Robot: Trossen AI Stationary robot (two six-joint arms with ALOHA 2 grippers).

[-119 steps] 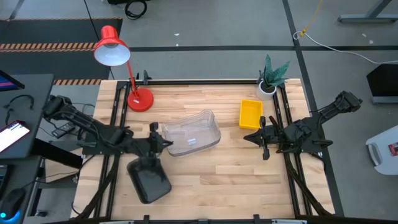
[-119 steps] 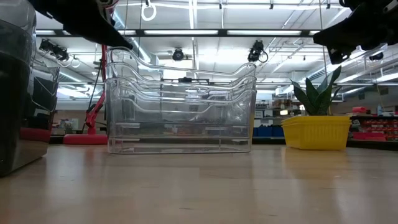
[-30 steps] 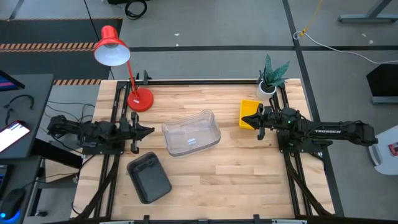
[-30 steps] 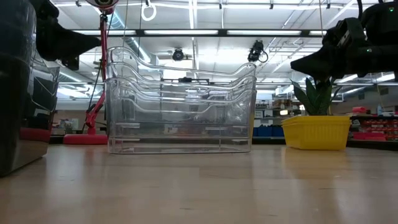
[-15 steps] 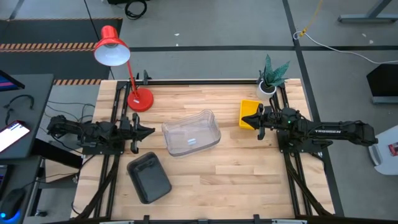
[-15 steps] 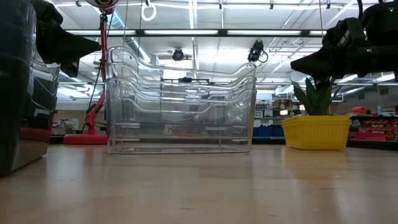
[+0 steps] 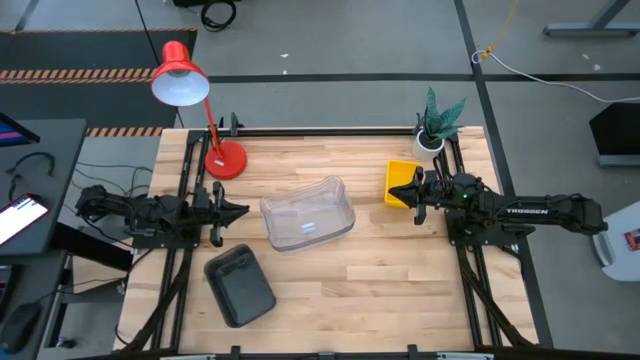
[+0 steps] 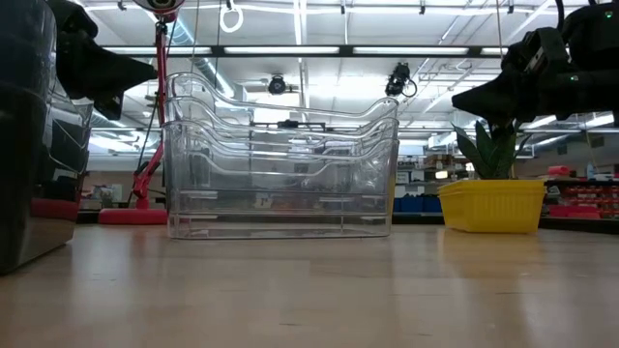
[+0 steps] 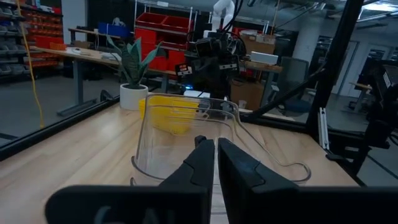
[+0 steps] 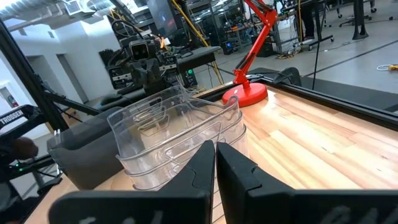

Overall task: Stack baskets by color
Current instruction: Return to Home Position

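Note:
A stack of clear baskets (image 7: 308,213) rests on its base at the table's middle. One yellow basket (image 7: 403,178) stands at the far right. A dark grey basket (image 7: 240,288) sits near the front left. My left gripper (image 7: 243,210) is level and shut. It points at the clear stack's left end from a short way off and touches nothing. My right gripper (image 7: 393,196) is also level and shut. It hangs above the yellow basket's (image 8: 491,206) near left corner, clear of it.
A red desk lamp (image 7: 215,150) stands at the far left, and a small potted plant (image 7: 437,122) at the far right corner. Black rails run along the left and right table edges. Bare wood lies at the front middle and front right.
My left gripper has turned a good deal and has moved back toward the left edge. The right arm has moved toward the yellow basket, and the baskets have kept still.

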